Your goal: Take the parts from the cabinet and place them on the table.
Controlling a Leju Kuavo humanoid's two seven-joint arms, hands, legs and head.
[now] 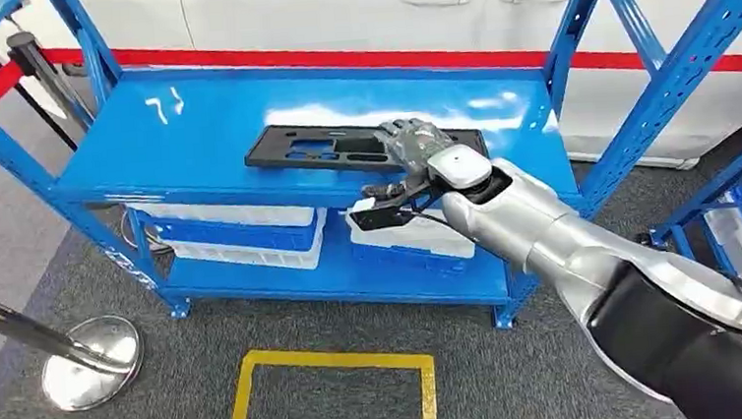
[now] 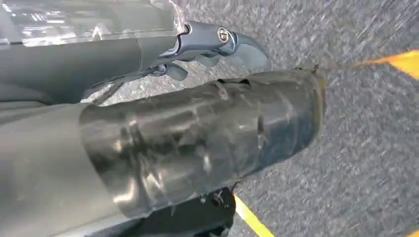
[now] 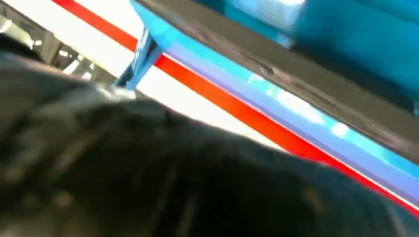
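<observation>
Black part (image 1: 328, 145) lies flat mid-frame on the blue shelf (image 1: 194, 133); right hand (image 1: 412, 152) rests on its end, fingers curled over, apparently to grip it; the left hand's state I cannot tell.

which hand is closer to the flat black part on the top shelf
Right. The right hand lies on the black part at its right end on the blue shelf. The left hand hangs low over the grey floor, away from the shelf.

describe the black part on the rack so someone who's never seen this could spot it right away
Find the blue metal rack on the grey carpet. On its top shelf, towards the right, lies a flat black plate with cut-out openings, under the right hand. Nothing else up there is black; the bins sit below.
</observation>
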